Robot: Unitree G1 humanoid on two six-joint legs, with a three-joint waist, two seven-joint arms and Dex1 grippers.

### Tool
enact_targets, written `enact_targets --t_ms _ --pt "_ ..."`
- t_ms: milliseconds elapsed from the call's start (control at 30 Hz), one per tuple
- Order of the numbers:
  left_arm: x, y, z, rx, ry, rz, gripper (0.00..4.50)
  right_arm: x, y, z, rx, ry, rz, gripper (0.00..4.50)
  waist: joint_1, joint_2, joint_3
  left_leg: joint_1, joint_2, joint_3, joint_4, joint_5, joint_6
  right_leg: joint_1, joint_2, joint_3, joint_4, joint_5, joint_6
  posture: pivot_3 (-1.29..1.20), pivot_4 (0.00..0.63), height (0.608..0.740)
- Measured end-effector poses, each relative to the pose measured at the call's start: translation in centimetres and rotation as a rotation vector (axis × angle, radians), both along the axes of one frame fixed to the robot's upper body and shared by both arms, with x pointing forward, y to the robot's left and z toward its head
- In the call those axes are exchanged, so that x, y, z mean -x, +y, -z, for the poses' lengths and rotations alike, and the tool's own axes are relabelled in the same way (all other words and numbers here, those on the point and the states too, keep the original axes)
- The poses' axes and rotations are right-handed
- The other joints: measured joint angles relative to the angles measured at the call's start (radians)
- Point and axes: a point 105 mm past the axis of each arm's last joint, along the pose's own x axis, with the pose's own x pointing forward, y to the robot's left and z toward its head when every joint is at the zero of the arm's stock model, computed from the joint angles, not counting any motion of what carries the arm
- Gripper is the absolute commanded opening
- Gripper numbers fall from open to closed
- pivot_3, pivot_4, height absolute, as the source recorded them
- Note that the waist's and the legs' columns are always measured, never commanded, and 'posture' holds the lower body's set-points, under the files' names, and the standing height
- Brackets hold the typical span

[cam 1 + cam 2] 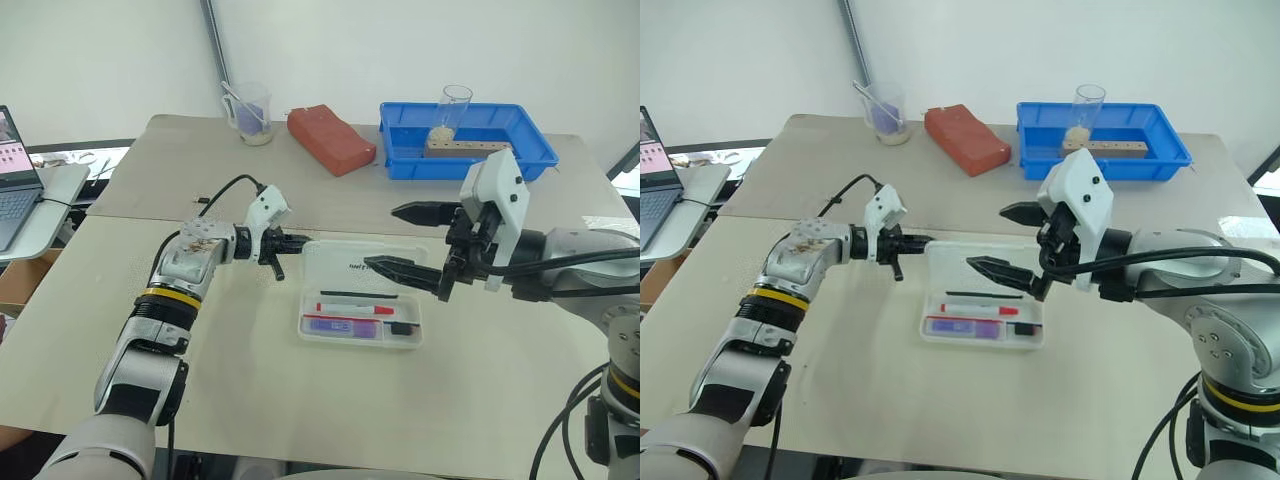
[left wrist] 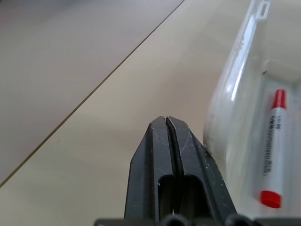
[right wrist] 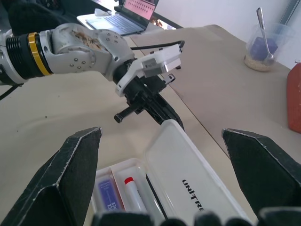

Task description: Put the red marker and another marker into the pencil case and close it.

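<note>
Pencil case (image 1: 362, 300) open between both arms — left jaws shut beside its lid, right jaws wide, empty

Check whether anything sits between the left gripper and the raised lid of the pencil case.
Nothing visible does. The left gripper, fingers shut, sits right at the lid's edge with only bare table beside it. The red marker and purple highlighter lie inside the pencil case, below the lid.

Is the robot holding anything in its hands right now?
No. The left gripper is shut on nothing beside the pencil case lid; the right gripper is open and empty.
</note>
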Motion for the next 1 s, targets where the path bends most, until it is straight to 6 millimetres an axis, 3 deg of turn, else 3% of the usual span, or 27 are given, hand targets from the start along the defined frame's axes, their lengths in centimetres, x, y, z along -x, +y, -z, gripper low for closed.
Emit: enact_targets --t_ms 133,233,367,500,733,833,1000 --pt "3.1 0.6 -0.2 -0.029 0.003 0.150 0.09 -0.1 -0.7 0.6 0.025 0.026 0.010 4.50 -0.006 0.001 -0.001 0.002 0.000 0.000 -0.002 0.000 0.000 0.000 0.000 0.001 0.000 0.000 0.000 0.00 0.150 0.740" --pt "5.7 0.4 0.7 -0.114 -0.011 0.279 0.09 0.0 -1.0 1.0 0.052 0.044 -0.008 4.50 -0.005 0.001 -0.001 0.002 0.000 0.000 -0.002 0.000 0.000 0.000 0.000 0.001 0.000 0.000 -0.001 0.00 0.150 0.740" --pt "7.4 -0.5 2.6 -0.221 -0.066 0.367 0.09 0.2 -1.2 1.5 0.082 0.050 -0.033 4.50 0.002 0.001 -0.001 0.002 0.000 0.000 -0.001 0.000 0.000 0.001 0.000 0.000 -0.001 0.000 -0.001 0.00 0.150 0.740" --pt "8.2 -1.0 4.6 -0.308 -0.109 0.410 0.09 0.0 -1.4 2.9 0.105 0.082 -0.029 4.50 0.000 0.001 -0.001 0.002 0.000 0.000 -0.001 0.000 0.000 0.001 0.000 0.001 -0.001 0.000 -0.001 0.00 0.150 0.740" --pt "7.7 -1.2 4.6 -0.360 -0.266 0.425 0.09 -0.2 -1.9 4.1 0.111 0.098 -0.016 4.50 0.000 0.001 -0.002 0.003 0.001 0.000 -0.001 0.000 0.000 0.002 0.000 0.001 -0.001 0.000 -0.001 0.00 0.150 0.740" --pt "7.3 -0.1 4.1 -0.301 -0.219 0.348 1.28 -0.3 -2.7 5.2 0.112 0.139 -0.010 4.50 -0.001 0.001 -0.002 0.002 0.000 0.000 -0.001 0.000 0.000 0.001 0.000 0.001 0.000 0.000 -0.001 0.00 0.150 0.740" --pt "6.4 2.6 -1.1 -0.132 -0.218 0.141 3.61 -0.8 -4.9 6.2 0.152 0.165 0.008 4.50 -0.002 0.000 -0.001 0.003 0.001 0.000 -0.001 0.000 0.000 0.002 0.000 0.000 -0.001 0.000 0.000 0.00 0.150 0.740"
